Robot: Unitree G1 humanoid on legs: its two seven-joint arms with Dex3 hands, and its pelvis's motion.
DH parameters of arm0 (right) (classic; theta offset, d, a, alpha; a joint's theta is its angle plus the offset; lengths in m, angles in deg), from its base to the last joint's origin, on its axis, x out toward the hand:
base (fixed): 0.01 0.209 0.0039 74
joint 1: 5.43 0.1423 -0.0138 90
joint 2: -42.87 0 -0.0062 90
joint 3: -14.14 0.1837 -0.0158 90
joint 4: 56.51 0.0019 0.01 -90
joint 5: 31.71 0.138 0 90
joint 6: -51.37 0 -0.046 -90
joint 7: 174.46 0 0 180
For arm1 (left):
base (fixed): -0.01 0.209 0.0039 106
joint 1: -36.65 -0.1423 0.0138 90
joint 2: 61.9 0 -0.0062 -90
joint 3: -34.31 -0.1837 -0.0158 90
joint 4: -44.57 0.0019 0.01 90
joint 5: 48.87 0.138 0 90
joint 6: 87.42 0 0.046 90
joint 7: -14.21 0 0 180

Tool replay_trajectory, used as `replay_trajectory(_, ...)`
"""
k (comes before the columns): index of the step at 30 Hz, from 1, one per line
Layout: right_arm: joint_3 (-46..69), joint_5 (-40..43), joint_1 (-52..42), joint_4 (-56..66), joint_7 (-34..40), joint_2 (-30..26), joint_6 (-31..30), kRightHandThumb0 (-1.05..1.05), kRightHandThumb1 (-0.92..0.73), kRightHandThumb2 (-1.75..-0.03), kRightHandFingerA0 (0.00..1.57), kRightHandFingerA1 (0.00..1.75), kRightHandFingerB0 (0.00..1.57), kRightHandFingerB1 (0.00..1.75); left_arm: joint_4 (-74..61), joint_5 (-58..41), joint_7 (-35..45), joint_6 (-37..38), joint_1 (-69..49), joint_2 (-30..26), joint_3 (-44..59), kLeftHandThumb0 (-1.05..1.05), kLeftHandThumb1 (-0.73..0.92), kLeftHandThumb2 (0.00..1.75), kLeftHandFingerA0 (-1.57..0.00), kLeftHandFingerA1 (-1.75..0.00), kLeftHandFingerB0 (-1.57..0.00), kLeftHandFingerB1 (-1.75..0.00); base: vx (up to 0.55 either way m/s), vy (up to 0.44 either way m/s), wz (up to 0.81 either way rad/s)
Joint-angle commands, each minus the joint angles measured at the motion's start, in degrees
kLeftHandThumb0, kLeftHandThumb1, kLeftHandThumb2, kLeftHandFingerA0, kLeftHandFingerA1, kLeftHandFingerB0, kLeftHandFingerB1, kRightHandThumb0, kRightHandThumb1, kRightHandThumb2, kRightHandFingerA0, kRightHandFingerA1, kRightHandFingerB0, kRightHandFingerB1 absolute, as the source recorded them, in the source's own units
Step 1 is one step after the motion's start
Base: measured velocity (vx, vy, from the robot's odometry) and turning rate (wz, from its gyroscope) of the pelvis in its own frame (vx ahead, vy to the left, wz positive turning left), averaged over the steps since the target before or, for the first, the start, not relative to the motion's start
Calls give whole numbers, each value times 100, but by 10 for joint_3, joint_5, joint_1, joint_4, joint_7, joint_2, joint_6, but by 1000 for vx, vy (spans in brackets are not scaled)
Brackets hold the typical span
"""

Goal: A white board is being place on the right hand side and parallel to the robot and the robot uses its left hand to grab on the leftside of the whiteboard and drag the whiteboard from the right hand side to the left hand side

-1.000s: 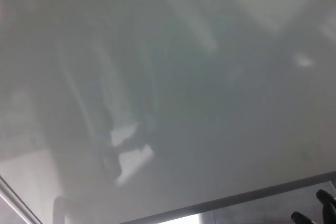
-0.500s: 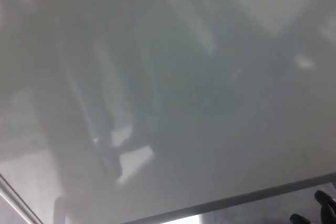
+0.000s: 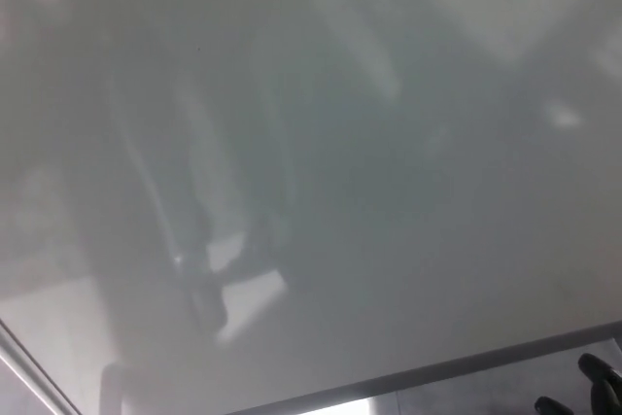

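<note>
Right hand [image 3: 593, 391]: black fingertips only, at bottom right corner, below the whiteboard's lower edge; cannot tell whether spread or closed.
Left hand: out of sight.
Whiteboard [image 3: 389, 172]: fills nearly the whole view, glossy with dim reflections.
Edges: grey frame [image 3: 466, 364] slants upward to the right along the bottom; another strip crosses the bottom left corner.
Open room: narrow grey floor [image 3: 486, 394] beneath the frame.

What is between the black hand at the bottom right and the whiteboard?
In the head view, the board's grey bottom frame and a strip of grey floor lie between the right hand and the whiteboard.
</note>
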Motion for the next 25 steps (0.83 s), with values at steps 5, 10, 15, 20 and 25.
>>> replay_trajectory(5, 2, 5, -8, 1, -7, -6, 3, -56, -68, -100, 39, 56, 31, 47, 25, -6, -11, 24, 11, -10, -13, -43, 73, 84, 0, -14, 0, -14, 0, 0, 0)
replay_trajectory(10, 7, 9, -5, 1, -1, -6, -9, -52, -65, -100, 37, 56, 33, 49, 31, -4, -18, 24, 15, -14, -21, -35, 75, 70, -3, -18, 0, -13, 0, 0, 0)
replay_trajectory(15, 2, 2, -6, -1, -2, -7, -12, -56, -70, -103, 43, 58, 38, 49, 35, -6, -19, 21, 14, -17, -25, -34, 73, 69, -3, -19, 0, -13, 0, 0, 0)
replay_trajectory(20, 7, 9, 2, -2, -1, -9, -21, -55, -71, -103, 42, 58, 41, 51, 27, 4, -36, 18, 19, -19, -38, -40, 69, 78, -2, -21, -1, -14, 0, 0, 0)
replay_trajectory(25, 10, 9, 6, -2, 1, -9, -25, -51, -81, -65, 47, 43, 52, 36, 33, 2, -37, 16, 26, -22, -45, -41, 69, 78, -2, -21, -1, -14, 0, 0, 0)
